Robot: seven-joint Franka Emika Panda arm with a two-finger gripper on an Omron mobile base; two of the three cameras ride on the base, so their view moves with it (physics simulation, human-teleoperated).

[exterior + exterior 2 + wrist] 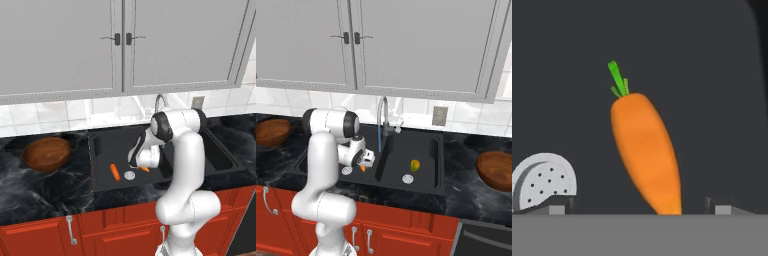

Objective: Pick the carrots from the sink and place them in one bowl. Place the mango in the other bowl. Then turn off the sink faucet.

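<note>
As we look from the left base view, our gripper (141,165) hangs low in the left basin of the matte black sink (102,150), with one carrot (115,172) just left of the silver drain (129,175) and a second carrot (145,169) peeking out beneath the hand. From the right base view, we see the yellow-green mango (415,165) in the other basin, water running from the slim faucet (382,115), and glossy wooden bowls (497,170) on the countertop. In the hand view, our gripper (640,206) stands open astride the smooth tapered carrot (644,150), its long axis running away from us, green top farthest.

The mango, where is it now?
The mango lies in the right basin of the sink, just behind that basin's drain, in the right base view.
</note>
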